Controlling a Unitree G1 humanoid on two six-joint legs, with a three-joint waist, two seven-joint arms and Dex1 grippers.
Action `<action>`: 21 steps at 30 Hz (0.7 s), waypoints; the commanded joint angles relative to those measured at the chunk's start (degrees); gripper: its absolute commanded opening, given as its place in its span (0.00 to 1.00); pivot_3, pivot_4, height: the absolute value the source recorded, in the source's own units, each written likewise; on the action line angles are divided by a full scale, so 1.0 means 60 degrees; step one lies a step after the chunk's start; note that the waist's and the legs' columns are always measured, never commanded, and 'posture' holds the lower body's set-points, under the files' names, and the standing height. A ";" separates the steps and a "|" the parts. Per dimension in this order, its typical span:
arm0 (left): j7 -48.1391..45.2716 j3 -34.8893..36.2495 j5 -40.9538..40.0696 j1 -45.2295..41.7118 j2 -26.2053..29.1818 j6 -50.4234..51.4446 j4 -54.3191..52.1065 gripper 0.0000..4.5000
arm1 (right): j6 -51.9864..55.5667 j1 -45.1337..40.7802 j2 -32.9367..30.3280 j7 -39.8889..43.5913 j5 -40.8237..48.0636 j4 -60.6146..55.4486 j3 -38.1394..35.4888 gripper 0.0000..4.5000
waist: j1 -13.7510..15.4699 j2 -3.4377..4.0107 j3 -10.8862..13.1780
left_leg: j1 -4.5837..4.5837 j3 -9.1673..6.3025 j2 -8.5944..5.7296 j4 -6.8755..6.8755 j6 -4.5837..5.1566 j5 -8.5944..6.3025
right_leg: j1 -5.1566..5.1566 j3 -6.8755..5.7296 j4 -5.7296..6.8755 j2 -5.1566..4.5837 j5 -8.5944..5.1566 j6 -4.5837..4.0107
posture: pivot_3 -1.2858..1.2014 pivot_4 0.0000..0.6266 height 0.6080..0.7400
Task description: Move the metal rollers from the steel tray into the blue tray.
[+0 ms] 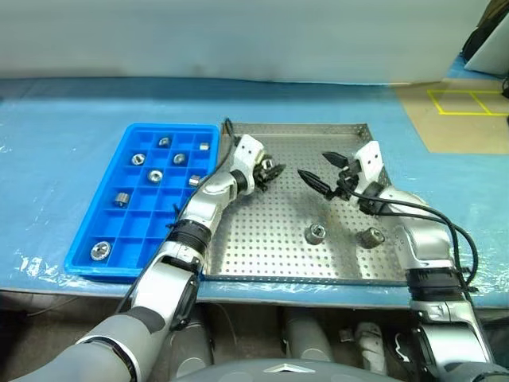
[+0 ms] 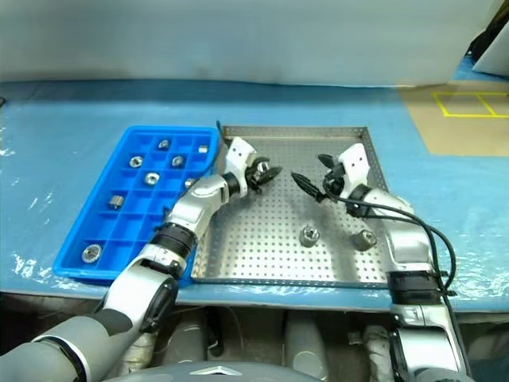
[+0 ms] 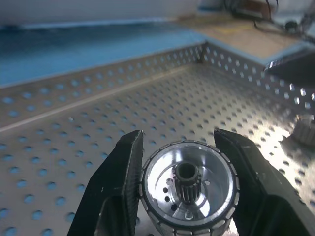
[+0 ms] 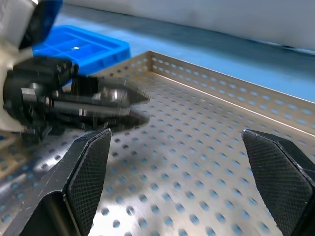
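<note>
Near the steel tray's (image 1: 270,255) left edge my left gripper (image 3: 179,162) pinches a roller (image 3: 187,189) across its ribbed rim — hard, heavy-looking, slippery — right gripper (image 1: 324,171) spread.

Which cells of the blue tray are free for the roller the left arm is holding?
The blue tray has eight rollers, mostly in its far half. The near rows are bare except the near-left corner roller, and so is the near part of the strip beside the steel tray.

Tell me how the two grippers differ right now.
The left gripper is shut on a metal roller; the right gripper stands wide open and empty. The left sits nearer the blue tray, the right farther. Both hover over the steel tray.
</note>
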 commanded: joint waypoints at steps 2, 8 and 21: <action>0.0955 0.0575 -0.0731 0.1428 0.0229 0.1125 -0.4349 0.43 | -0.0985 -0.1633 0.0595 0.1005 -0.0211 0.1852 0.0621 1.00 | 0.0220 -0.0005 0.0004 | -0.0004 0.0010 0.0027 -0.0003 0.0000 0.0001 | -0.0014 -0.0003 0.0004 0.0004 0.0001 -0.0001 | 0.50 0.24 1.00; 0.2292 0.0680 -0.0389 0.3544 0.0856 0.2527 -0.7936 0.43 | -0.2072 -0.3154 0.1430 0.2148 -0.0629 0.4295 0.1164 1.00 | 0.0976 -0.0005 0.0004 | -0.0003 0.0021 0.0068 -0.0039 -0.0028 0.0017 | -0.0025 -0.0040 0.0011 0.0015 -0.0002 -0.0004 | 0.58 0.24 1.00; 0.4070 0.1356 0.0063 0.7137 0.1291 0.3531 -1.0447 0.43 | -0.3461 -0.4551 0.2684 0.3327 -0.1119 0.7113 0.1319 1.00 | 0.2018 -0.0009 0.0006 | -0.0011 0.0005 0.0069 -0.0056 -0.0097 0.0022 | -0.0015 -0.0058 0.0017 0.0005 -0.0003 -0.0002 | 0.65 0.24 1.00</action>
